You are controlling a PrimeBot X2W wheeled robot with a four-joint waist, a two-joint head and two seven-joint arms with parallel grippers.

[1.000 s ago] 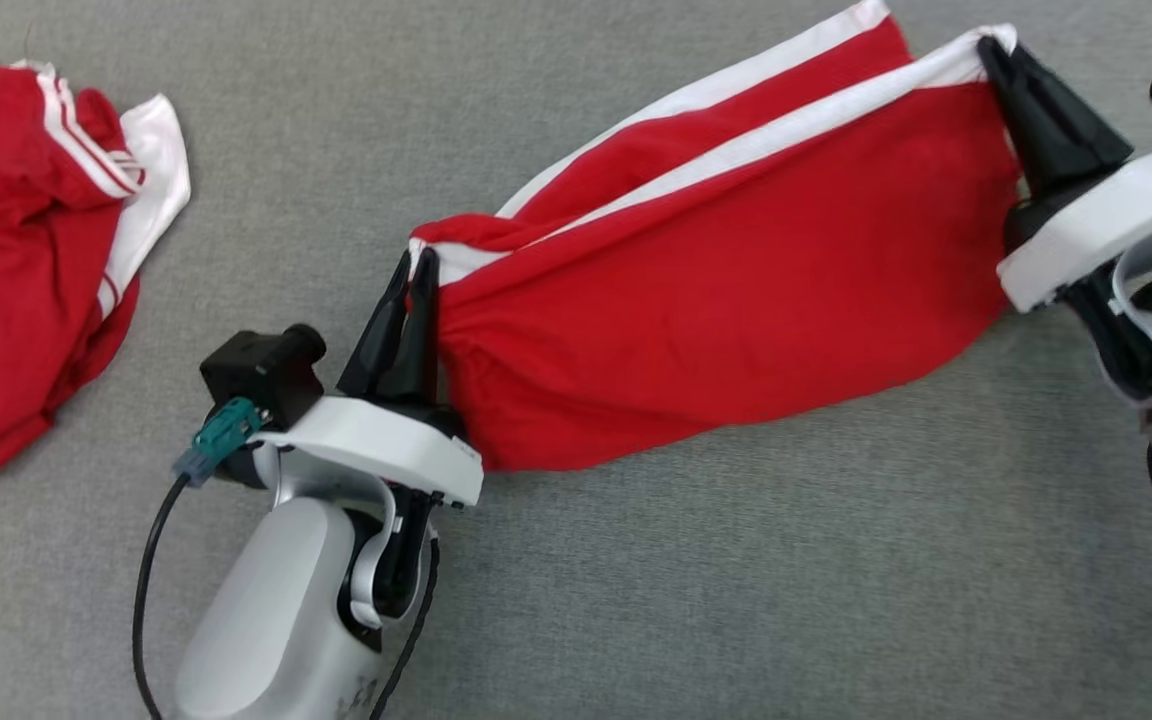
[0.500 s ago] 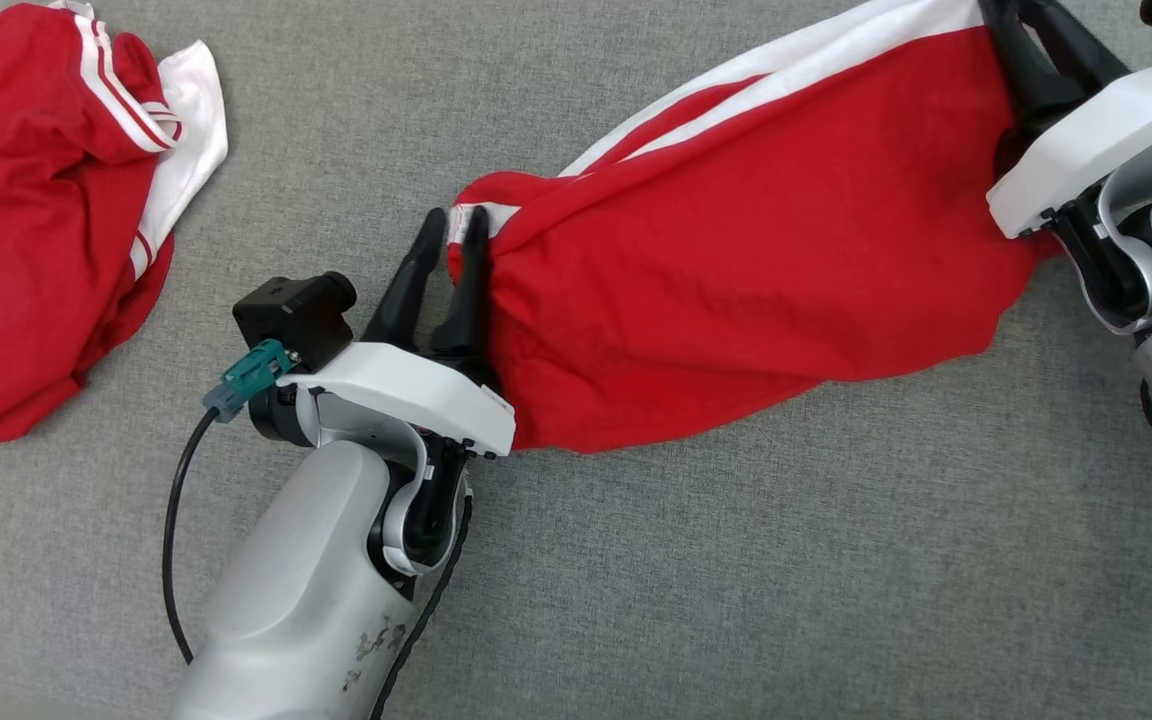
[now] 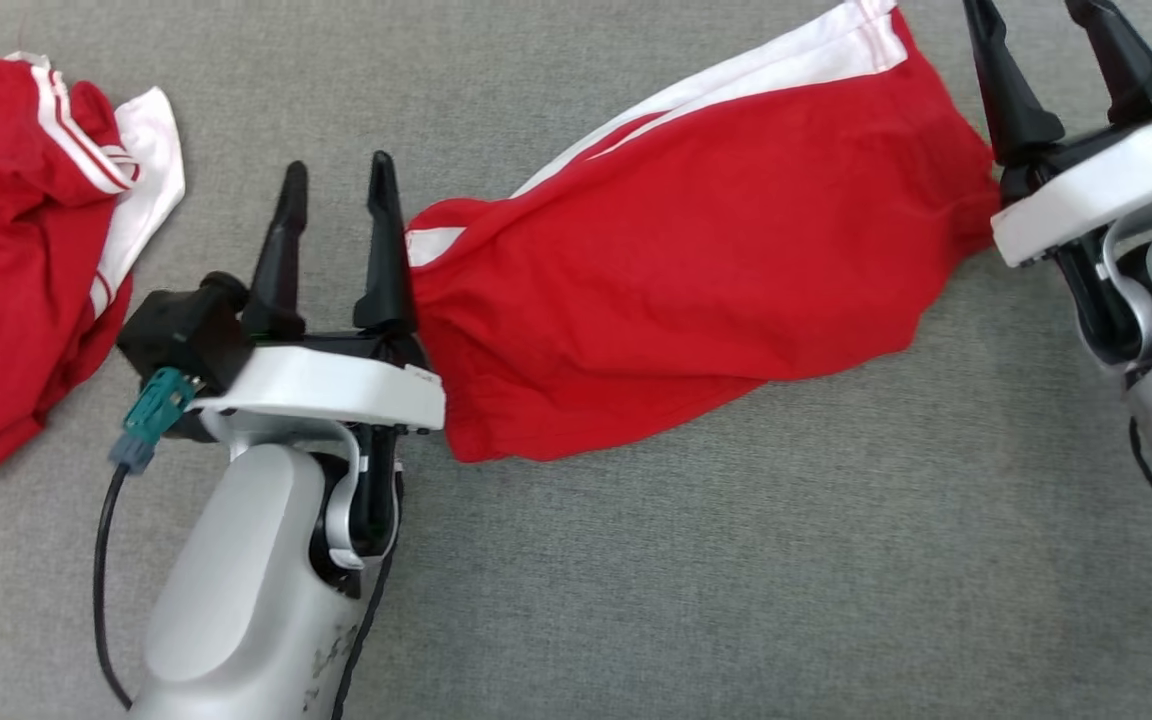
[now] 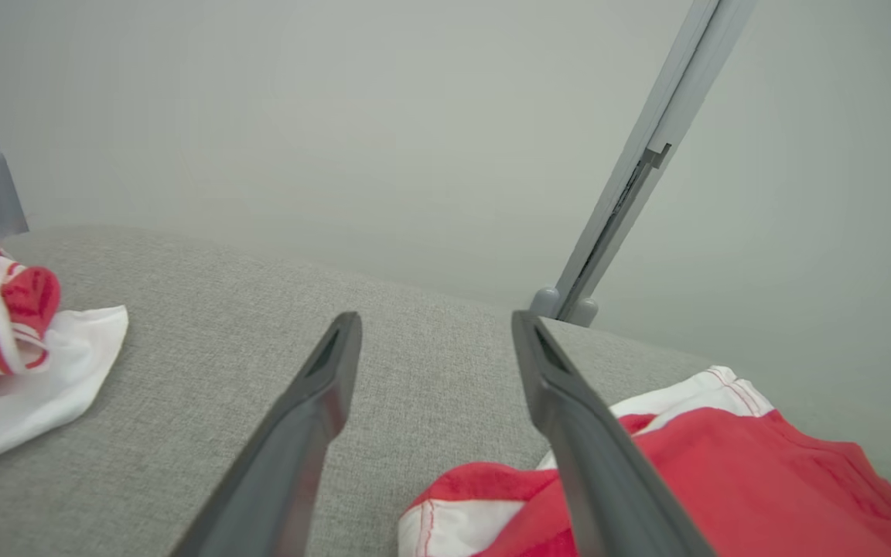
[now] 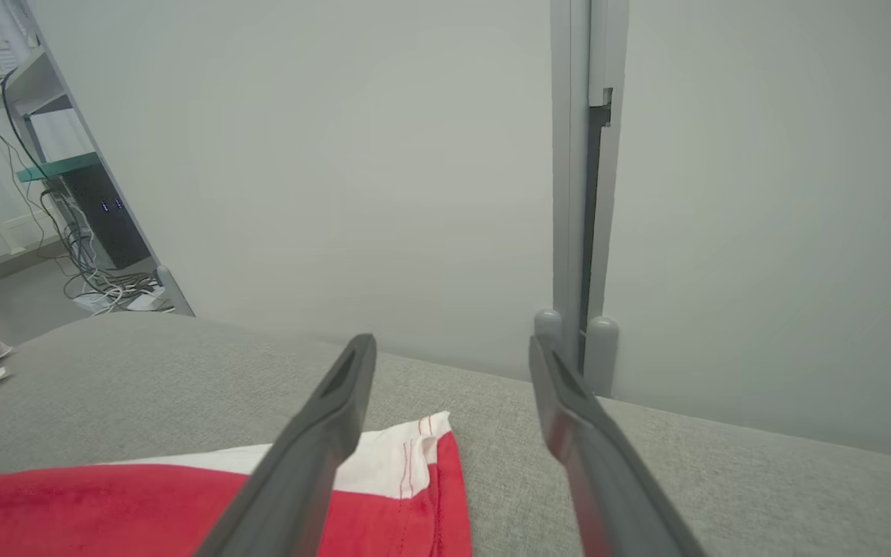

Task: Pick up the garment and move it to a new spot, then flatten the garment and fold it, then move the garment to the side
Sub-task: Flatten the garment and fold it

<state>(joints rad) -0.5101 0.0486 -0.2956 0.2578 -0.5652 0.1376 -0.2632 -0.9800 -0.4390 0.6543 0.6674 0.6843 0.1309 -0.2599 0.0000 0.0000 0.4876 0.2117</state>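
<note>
Prob. a robotics lab or test room, not a home. Pale partition panels [image 5: 337,155] joined by grey metal post [image 5: 569,193]; open shelving rack [image 5: 35,77] w/ black electronics box [image 5: 101,213], small lights on; loose cables [image 5: 97,286] on floor; grey fabric work surface [image 3: 636,560].

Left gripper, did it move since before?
Yes. The left gripper opened, let go of the garment and shifted left, nearer the crumpled red clothes.
</note>
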